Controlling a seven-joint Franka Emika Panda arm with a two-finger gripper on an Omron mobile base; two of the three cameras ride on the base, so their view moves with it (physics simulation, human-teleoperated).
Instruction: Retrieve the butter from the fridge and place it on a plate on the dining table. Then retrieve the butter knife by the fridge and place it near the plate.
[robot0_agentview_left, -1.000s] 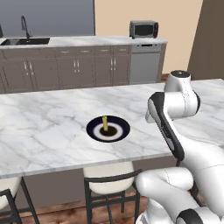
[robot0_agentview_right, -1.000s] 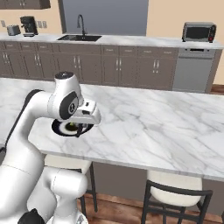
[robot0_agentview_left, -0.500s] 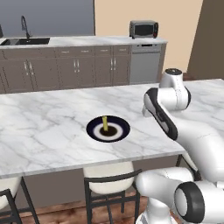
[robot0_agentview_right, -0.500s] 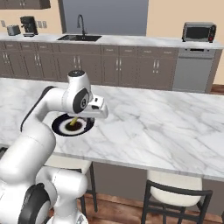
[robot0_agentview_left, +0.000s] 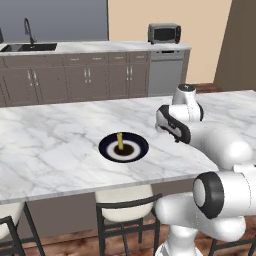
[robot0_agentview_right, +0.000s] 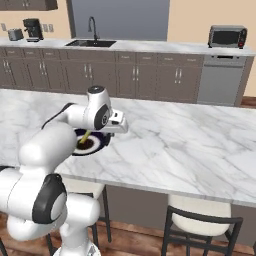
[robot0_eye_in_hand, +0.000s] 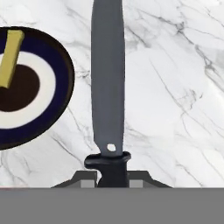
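Observation:
The butter knife has a long grey blade and a black handle, and my gripper is shut on that handle. It hangs over the white marble dining table, just to the right of the plate. The dark navy plate carries the yellow stick of butter across its pale ring. In the right base view my hand hovers at the plate's right edge. The fridge is out of view.
Stools stand under the table's near edge. Behind the table runs a grey-cabinet counter with a sink, a toaster oven and a coffee maker. Bare marble stretches right of the plate.
My arm has reached further forward over the table, carrying the knife closer to the plate's right side. The plate and the butter have stayed put.

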